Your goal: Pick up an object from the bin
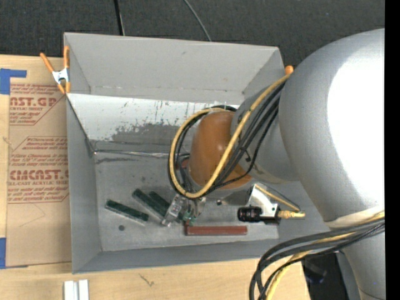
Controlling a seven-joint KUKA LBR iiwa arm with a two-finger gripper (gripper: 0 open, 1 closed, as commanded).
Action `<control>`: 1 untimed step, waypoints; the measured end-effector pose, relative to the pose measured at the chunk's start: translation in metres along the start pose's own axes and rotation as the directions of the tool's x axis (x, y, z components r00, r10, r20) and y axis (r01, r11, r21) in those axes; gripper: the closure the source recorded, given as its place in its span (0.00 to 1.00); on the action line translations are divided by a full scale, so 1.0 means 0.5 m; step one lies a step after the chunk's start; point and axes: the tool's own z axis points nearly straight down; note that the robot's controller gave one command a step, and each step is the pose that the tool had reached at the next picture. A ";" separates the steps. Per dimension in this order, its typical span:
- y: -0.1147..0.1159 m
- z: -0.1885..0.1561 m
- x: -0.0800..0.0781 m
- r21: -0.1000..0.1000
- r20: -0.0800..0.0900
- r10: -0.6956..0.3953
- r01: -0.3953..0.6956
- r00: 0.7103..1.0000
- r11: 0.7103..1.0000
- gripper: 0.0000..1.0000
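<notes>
Hand (181,212), grip unclear, beside 3 green bars (127,210), 1 brown bar (215,230), 1 black plug (257,214).

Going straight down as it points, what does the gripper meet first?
The gripper may meet the grey metal bin's floor between the nearer dark green flat bar and the reddish-brown flat bar; depth unclear.

- A grey metal bin (81,167), seen from above; the gripper (180,212) sits low over its floor.
- A dark green flat strip (127,210) lies left of the gripper.
- A reddish-brown flat bar (215,230) lies just beside it, nearer the front wall.
- A black cylinder with a brass tip (255,214) lies to its right.
</notes>
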 end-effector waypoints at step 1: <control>0.000 0.000 0.000 0.000 0.000 0.000 0.000 1.000 1.000 1.00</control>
